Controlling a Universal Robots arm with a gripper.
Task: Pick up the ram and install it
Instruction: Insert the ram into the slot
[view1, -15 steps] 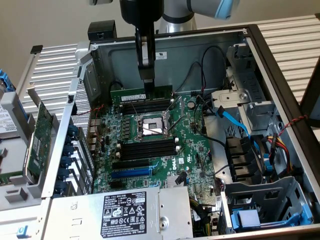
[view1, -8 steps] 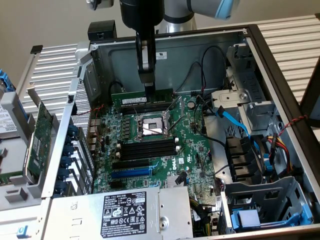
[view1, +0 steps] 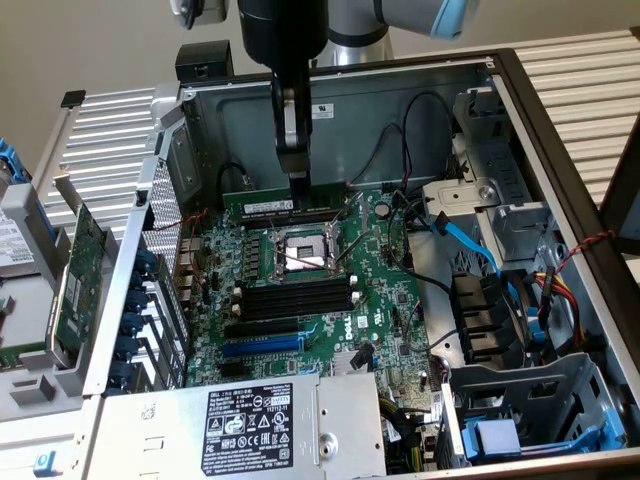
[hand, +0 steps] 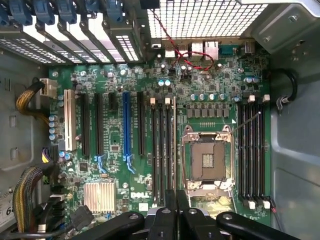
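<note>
- The gripper (view1: 298, 185) reaches down into the open computer case (view1: 560, 130), over the far part of the motherboard (view1: 385, 310).
- Its fingers (hand: 167, 212) are pressed nearly together, pinching the top edge of the ram (view1: 262, 205) at about the middle of its length.
- The ram stands level on its long edge, white label facing the near side, up in the air over the near side of the open CPU socket (view1: 300, 250).
- In the wrist view the ram (hand: 174, 150) appears edge-on as a thin strip between the socket (hand: 209, 157) and two black slots with white end clips.
- It is not seated in a slot.
- Four empty memory slots (view1: 295, 298) lie on the near side of the socket.
- A green expansion card (view1: 78, 275) stands outside the case at the exterior view's left.
- The power supply (view1: 250, 425) fills the near edge.
</note>
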